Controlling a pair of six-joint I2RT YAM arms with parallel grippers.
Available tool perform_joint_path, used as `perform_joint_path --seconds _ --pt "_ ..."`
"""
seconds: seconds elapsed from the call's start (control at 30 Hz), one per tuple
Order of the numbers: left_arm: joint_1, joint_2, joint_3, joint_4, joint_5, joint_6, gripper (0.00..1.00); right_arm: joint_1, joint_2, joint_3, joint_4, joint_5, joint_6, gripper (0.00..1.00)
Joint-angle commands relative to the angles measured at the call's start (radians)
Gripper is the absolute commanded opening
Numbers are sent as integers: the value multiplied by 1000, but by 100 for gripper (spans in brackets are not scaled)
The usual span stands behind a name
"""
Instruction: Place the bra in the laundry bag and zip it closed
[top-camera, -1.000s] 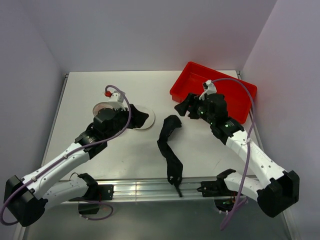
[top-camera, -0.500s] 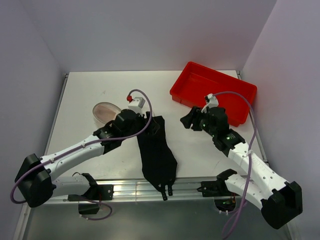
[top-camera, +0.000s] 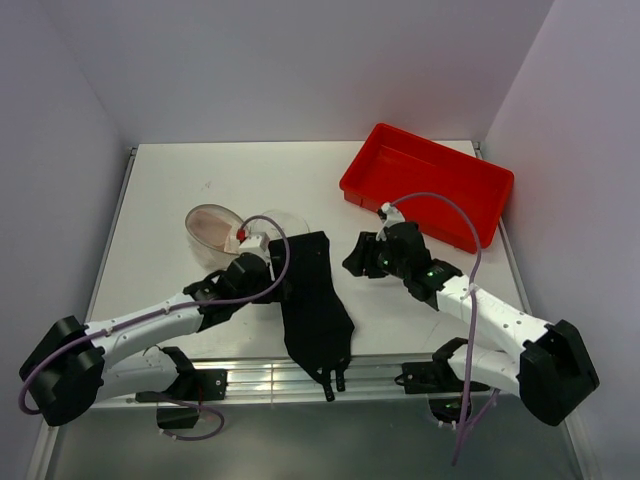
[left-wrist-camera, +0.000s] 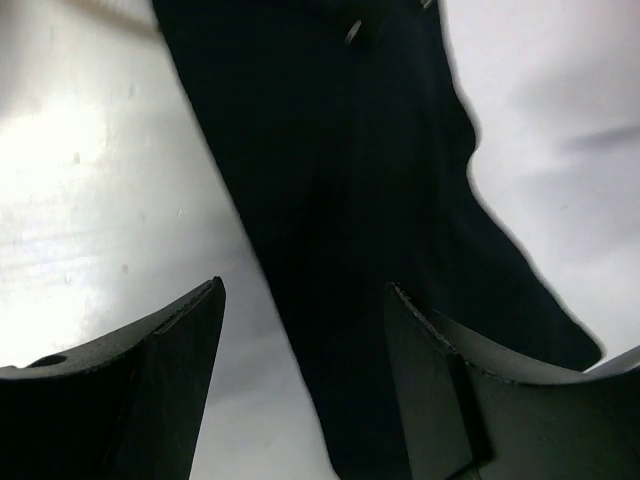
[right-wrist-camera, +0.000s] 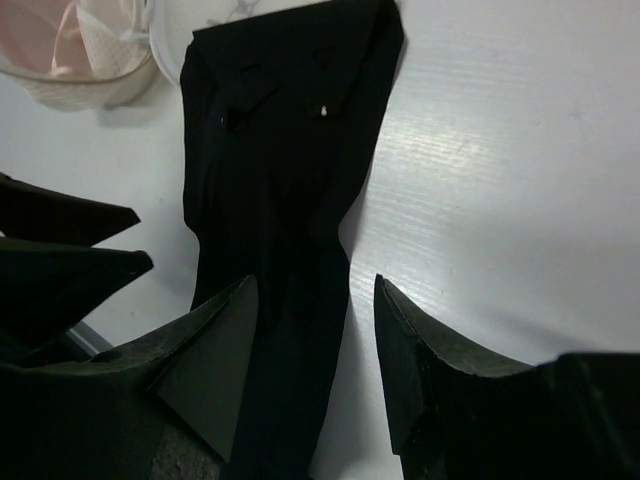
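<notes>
The laundry bag (top-camera: 222, 250), a round whitish mesh pouch, lies open at the table's left-centre, pale pink inside. The bag's mesh rim (right-wrist-camera: 80, 85) and pink inside (right-wrist-camera: 40, 35) also show at the top left of the right wrist view. The bra, a long black garment (top-camera: 315, 300), lies flat between the arms, its thin ends at the near edge. My left gripper (top-camera: 292, 280) (left-wrist-camera: 303, 290) stands open over the black garment's (left-wrist-camera: 340, 150) left edge. My right gripper (top-camera: 352, 262) (right-wrist-camera: 315, 282) is open, low over the black garment's (right-wrist-camera: 280, 150) right edge.
A red plastic tray (top-camera: 425, 180) sits at the back right, behind the right arm. The bag's translucent lid half (top-camera: 285, 222) lies just behind the left wrist. Grey walls close in the table on three sides.
My left arm swung from the laundry bag over to the black garment, which went from a narrow crumpled strip to a flat spread. My right gripper came left and nearer, its jaws narrowing.
</notes>
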Motion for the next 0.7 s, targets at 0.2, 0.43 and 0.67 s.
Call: perform_joint_path --seconds 0.2,0.43,0.67 --pt "-4 0 -118 171 116 -113 75 76 89 -13 100 -1 5 63" --pt "-4 88 -130 298 161 -112 72 87 102 -9 112 4 8 62" --pt "-2 156 -143 311 153 -125 63 87 102 -13 121 19 13 62"
